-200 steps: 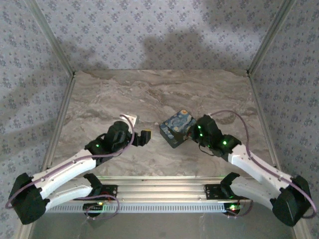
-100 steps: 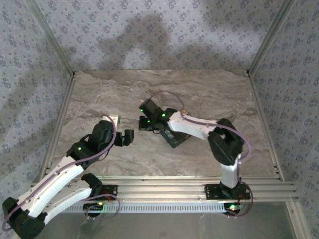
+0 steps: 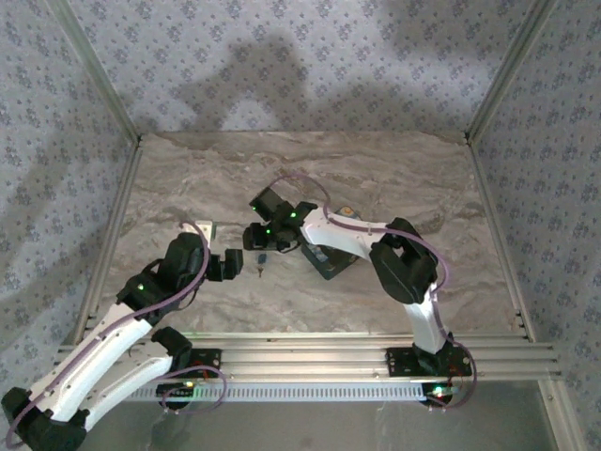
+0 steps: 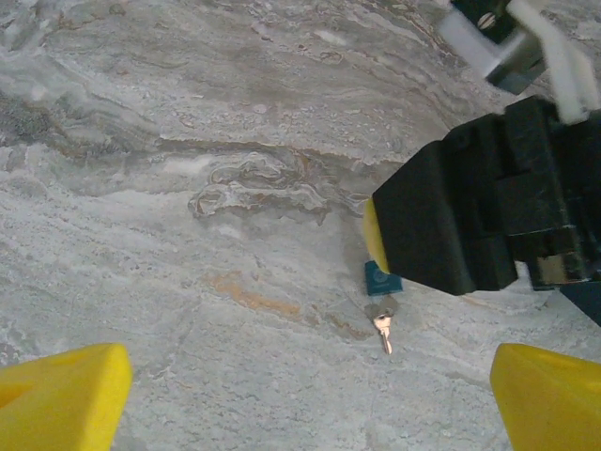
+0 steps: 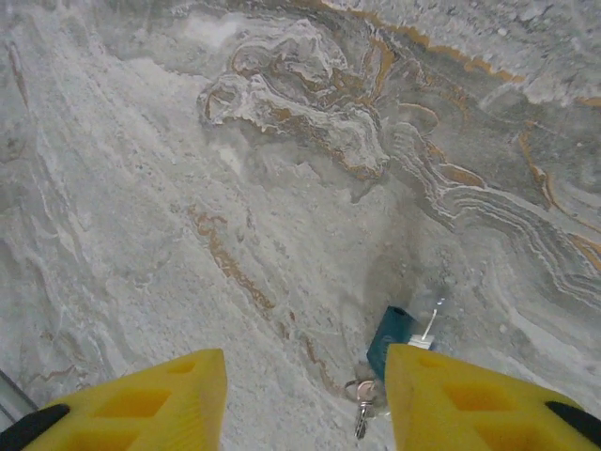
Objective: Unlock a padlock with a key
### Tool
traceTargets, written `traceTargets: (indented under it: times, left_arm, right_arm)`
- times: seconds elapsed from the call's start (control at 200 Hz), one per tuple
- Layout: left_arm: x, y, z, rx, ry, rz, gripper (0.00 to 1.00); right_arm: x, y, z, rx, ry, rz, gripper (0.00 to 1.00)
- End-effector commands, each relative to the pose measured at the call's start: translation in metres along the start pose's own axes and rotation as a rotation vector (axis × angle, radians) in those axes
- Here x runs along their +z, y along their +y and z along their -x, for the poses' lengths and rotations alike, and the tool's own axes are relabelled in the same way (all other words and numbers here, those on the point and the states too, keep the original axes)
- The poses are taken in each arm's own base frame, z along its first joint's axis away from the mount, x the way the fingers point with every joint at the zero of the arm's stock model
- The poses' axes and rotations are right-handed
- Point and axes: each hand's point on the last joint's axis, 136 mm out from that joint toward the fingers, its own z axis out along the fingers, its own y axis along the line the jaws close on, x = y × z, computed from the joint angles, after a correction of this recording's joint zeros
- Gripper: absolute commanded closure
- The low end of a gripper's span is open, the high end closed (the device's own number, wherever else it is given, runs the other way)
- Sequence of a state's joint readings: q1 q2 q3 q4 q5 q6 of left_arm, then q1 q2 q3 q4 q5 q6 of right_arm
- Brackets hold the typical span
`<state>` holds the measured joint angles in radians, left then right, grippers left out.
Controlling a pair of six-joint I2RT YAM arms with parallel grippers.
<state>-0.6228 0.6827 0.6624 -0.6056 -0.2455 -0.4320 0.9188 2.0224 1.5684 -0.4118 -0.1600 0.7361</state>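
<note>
One key (image 4: 384, 331), blade away from padlock (image 4: 379, 278)

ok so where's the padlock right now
The padlock lies on the marble table, left of centre in the top view. In the right wrist view it sits by one finger of the right gripper, the key beside it.

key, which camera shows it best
Left wrist: the key lies whole and unobstructed, coppery blade clear. Right wrist catches it at the frame's bottom edge; top external gives barely a speck.
</note>
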Motion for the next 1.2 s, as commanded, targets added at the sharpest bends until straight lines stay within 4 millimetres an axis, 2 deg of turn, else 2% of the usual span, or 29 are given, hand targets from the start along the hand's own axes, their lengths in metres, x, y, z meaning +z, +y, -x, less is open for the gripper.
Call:
traceTargets:
  times: [0.0, 0.13, 0.24, 0.3, 0.365, 0.39, 0.47, 0.54, 0.64, 0.749, 0.879, 0.984, 1.194]
  left_arm:
    - [0.003, -0.004, 0.002, -0.005, 0.001, -0.024, 0.02]
    - [0.009, 0.003, 0.015, 0.020, -0.003, 0.016, 0.02]
    - [0.020, 0.011, 0.033, 0.031, -0.020, 0.049, 0.02]
    - [0.028, 0.012, 0.043, 0.038, -0.032, 0.045, 0.02]
    - [0.038, 0.016, 0.052, 0.033, -0.048, 0.050, 0.02]
    - [0.042, 0.019, 0.054, 0.026, -0.049, 0.058, 0.02]
    - [0.052, 0.035, 0.061, -0.002, -0.059, 0.106, 0.02]
    - [0.061, 0.052, 0.063, -0.014, -0.064, 0.146, 0.02]
    - [0.078, 0.057, 0.058, 0.098, -0.071, 0.114, 0.02]
    - [0.091, 0.085, 0.049, 0.068, -0.049, 0.211, 0.02]
    - [0.091, 0.122, 0.049, 0.030, -0.157, 0.367, 0.02]
    - [0.085, 0.143, 0.046, -0.015, -0.260, 0.418, 0.02]
    - [0.095, 0.155, 0.042, -0.029, -0.326, 0.413, 0.02]
  right_arm:
    - [-0.049, 0.006, 0.011, -0.052, -0.075, -0.004, 0.48]
    - [-0.099, -0.008, 0.019, -0.090, -0.170, -0.052, 0.40]
    - [-0.144, -0.048, 0.025, -0.103, -0.259, -0.150, 0.24]
    - [-0.167, -0.078, 0.026, -0.069, -0.304, -0.205, 0.16]
    - [-0.194, -0.115, 0.028, -0.030, -0.367, -0.276, 0.11]
    - [-0.198, -0.139, 0.020, -0.010, -0.367, -0.329, 0.09]
    - [-0.228, -0.198, 0.015, 0.057, -0.438, -0.477, 0.00]
    - [-0.251, -0.248, 0.005, 0.139, -0.490, -0.582, 0.00]
    - [-0.264, -0.298, -0.004, 0.165, -0.585, -0.665, 0.00]
    - [-0.266, -0.335, -0.009, 0.079, -0.684, -0.762, 0.00]
    - [-0.266, -0.356, -0.011, 0.040, -0.730, -0.800, 0.00]
    - [-0.269, -0.365, -0.002, 0.039, -0.828, -0.772, 0.00]
    - [-0.261, -0.376, 0.003, -0.080, -0.886, -0.794, 0.00]
